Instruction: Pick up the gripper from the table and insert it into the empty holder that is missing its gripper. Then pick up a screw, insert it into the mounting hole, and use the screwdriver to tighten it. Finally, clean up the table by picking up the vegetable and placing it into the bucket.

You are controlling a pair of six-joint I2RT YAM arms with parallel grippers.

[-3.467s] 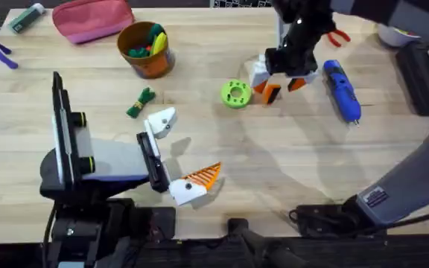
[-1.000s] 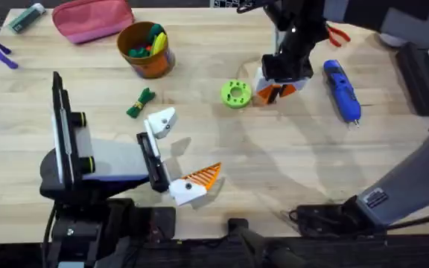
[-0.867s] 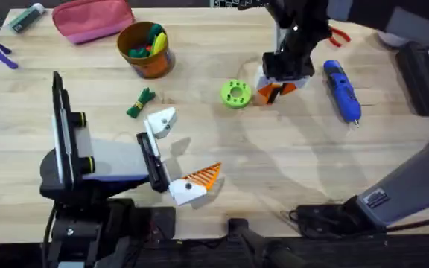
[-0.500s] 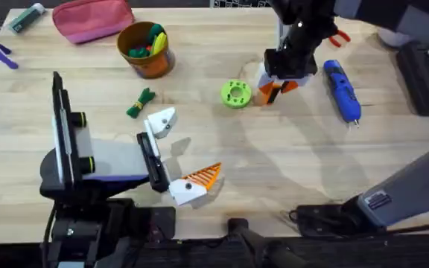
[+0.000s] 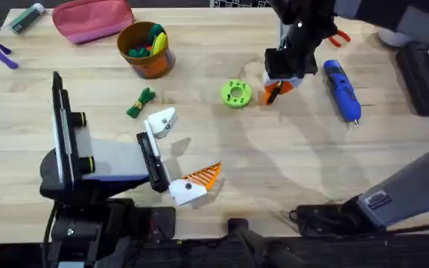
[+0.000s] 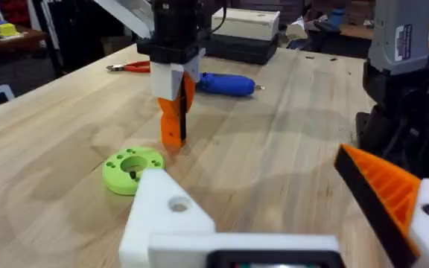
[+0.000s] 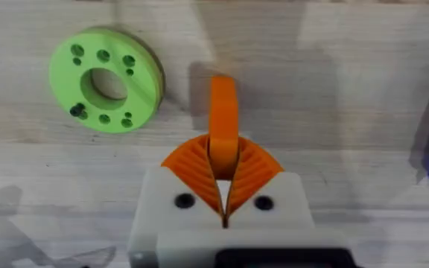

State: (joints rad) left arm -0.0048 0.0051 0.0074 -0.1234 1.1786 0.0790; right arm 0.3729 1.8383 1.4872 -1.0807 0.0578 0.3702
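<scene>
Beside green disc (image 5: 235, 94), my right gripper (image 7: 223, 175) clamps orange gripper (image 7: 223, 126) — step one, pickup. Next: carry to bare holder (image 5: 162, 121) on left gripper (image 5: 176, 152), spread wide, nothing held — align, push in.

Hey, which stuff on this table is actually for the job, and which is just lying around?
For the job:
the gripper, clamped in the right gripper
the holder on the left gripper
the screwdriver
the vegetable
the bucket

Lying about:
green disc
pink pouch
red-handled pliers
</scene>
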